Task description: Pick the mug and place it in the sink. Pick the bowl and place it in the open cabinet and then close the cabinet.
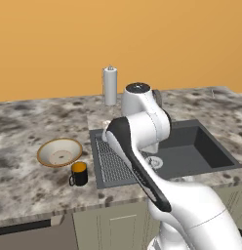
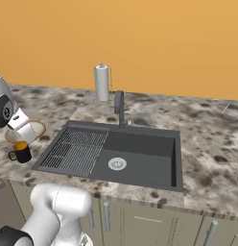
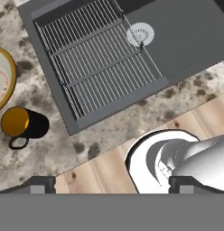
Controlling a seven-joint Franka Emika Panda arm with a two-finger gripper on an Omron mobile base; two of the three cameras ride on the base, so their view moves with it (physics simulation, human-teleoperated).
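Note:
The black mug (image 1: 79,173) with a yellow-orange inside stands upright on the speckled counter, just left of the sink's ribbed drainboard (image 1: 113,163). The cream bowl (image 1: 59,151) sits behind it to the left. The dark grey sink (image 2: 145,158) is sunk into the counter, with its gooseneck tap (image 2: 119,108) behind. In the hand view my gripper (image 3: 116,186) is open with nothing between its fingertips (image 3: 41,185). It looks down on the counter's front edge, with the mug (image 3: 24,125) to the left and the bowl (image 3: 3,81) at the left edge. The cabinet is out of view.
A white paper towel roll (image 1: 110,85) stands at the back of the counter by the orange wall. Grey-green cabinet doors (image 2: 145,226) run below the counter. My own arm (image 1: 142,146) crosses in front of the sink in the left base view.

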